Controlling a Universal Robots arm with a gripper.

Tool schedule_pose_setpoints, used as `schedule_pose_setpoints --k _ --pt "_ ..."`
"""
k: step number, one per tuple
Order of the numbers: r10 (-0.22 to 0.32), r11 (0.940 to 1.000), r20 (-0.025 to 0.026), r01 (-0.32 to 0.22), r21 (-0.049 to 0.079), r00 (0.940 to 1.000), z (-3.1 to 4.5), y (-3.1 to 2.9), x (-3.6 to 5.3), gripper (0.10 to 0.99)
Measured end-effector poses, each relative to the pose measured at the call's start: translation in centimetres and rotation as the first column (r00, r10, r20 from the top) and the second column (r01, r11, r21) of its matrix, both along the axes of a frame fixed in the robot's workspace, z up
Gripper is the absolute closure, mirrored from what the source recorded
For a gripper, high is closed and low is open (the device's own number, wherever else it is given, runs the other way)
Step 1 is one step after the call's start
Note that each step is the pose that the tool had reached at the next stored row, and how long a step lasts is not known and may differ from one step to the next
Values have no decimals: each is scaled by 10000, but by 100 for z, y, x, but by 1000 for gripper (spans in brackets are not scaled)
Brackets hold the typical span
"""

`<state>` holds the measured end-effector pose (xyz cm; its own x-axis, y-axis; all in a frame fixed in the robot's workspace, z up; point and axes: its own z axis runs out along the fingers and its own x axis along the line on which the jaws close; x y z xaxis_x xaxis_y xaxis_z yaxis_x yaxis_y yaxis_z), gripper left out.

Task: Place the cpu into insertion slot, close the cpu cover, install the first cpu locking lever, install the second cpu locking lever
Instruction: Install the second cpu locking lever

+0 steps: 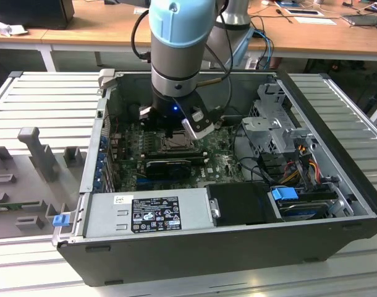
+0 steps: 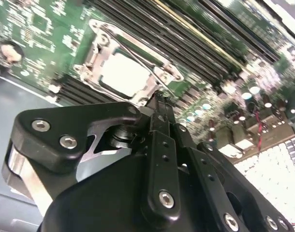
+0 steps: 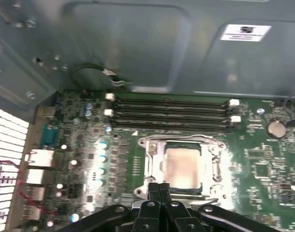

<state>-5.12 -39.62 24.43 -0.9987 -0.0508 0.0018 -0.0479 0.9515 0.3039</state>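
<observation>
Exterior view: gripper [image 1: 170, 133] low over insertion slot [image 1: 174, 146], inside the case.
Second wrist view: fingers pressed together, empty, at cpu cover [image 2: 159, 65] edge; cpu [image 2: 123, 76] seated.
First wrist view: fingertips at the socket's near edge; risk: slipping off onto the board.

One open dark-grey metal computer case [image 1: 337, 244] lies on the ribbed grey counter [image 1: 43, 99]. Inside it sit one green circuit board [image 3: 263, 164], one square metal-rimmed insertion slot [image 3: 182, 165] holding one tan-silver square cpu [image 3: 184, 166], and four long black memory slots [image 3: 171, 113] in a row on the slot's far side. One black claw [image 2: 159, 99] reaches down over the board. One silver boxy power supply [image 1: 145, 210] fills the near-left corner.
</observation>
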Motion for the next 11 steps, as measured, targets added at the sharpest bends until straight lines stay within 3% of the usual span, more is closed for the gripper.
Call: schedule_pose_setpoints --k 4,6,9,11 --pt "2 10000 -37 -2 3 10000 -6 0 140 980" --pt "1 10000 -43 -1 -2 10000 -19 -19 150 980" --pt "1 10000 -46 -1 1 10000 -59 -124 151 980" --pt "-2 10000 -45 2 1 10000 -70 -130 138 980"
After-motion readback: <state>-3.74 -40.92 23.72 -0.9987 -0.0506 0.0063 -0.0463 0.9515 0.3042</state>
